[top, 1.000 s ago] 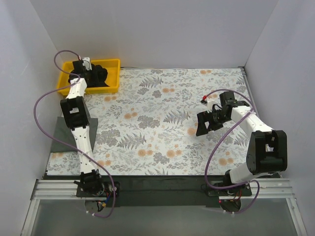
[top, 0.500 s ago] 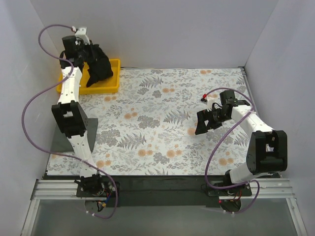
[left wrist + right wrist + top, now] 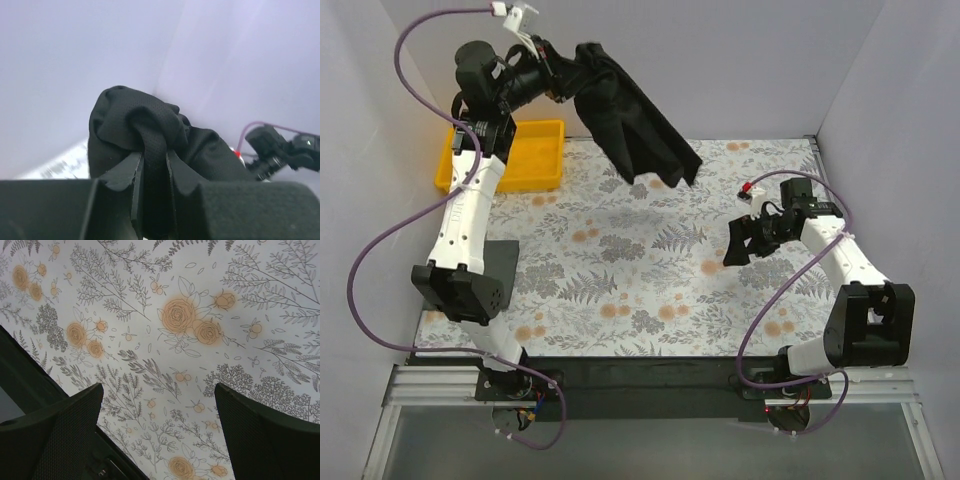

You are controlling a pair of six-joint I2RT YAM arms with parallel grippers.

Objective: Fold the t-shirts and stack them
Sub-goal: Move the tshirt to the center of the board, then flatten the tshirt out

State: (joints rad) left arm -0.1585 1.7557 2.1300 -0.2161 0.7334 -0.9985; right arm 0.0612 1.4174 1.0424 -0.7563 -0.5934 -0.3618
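My left gripper point(image 3: 558, 72) is raised high near the back wall and is shut on a black t-shirt point(image 3: 635, 130), which hangs in the air over the back of the table. In the left wrist view the cloth point(image 3: 150, 135) is bunched and pinched between the two fingers point(image 3: 182, 175). My right gripper point(image 3: 742, 245) is open and empty, low over the flowered tablecloth point(image 3: 620, 270) at the right. In the right wrist view its fingers point(image 3: 65, 425) stand wide apart over the floral pattern point(image 3: 180, 315).
A yellow bin point(image 3: 525, 160) stands at the back left corner. A dark grey mat point(image 3: 505, 260) lies at the table's left edge. White walls close in the back and both sides. A black rail point(image 3: 640, 375) runs along the near edge.
My left gripper has lifted the black t-shirt out of the yellow bin and swung it up and to the right. The right gripper has shifted slightly.
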